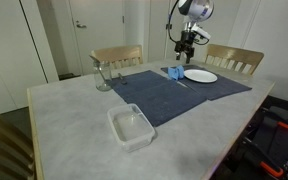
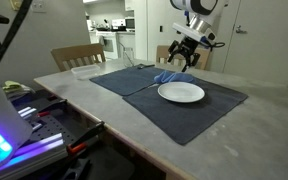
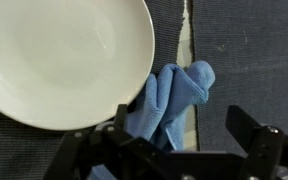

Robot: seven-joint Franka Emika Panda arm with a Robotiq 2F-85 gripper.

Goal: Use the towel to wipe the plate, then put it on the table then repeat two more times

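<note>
A white plate (image 1: 200,76) lies on a dark blue placemat (image 1: 159,97), also seen in an exterior view (image 2: 181,93) and filling the upper left of the wrist view (image 3: 64,55). A crumpled blue towel (image 1: 174,72) lies on the mat against the plate's edge, as both the exterior view (image 2: 167,76) and the wrist view (image 3: 174,100) show. My gripper (image 1: 187,45) hangs a little above the towel (image 2: 184,60). Its fingers are spread wide and hold nothing (image 3: 184,135).
A clear plastic container (image 1: 131,127) sits near the table's front edge. A glass (image 1: 103,75) stands at the far left of the mats. Wooden chairs (image 1: 234,57) stand behind the table. A second placemat (image 2: 124,75) adjoins the first.
</note>
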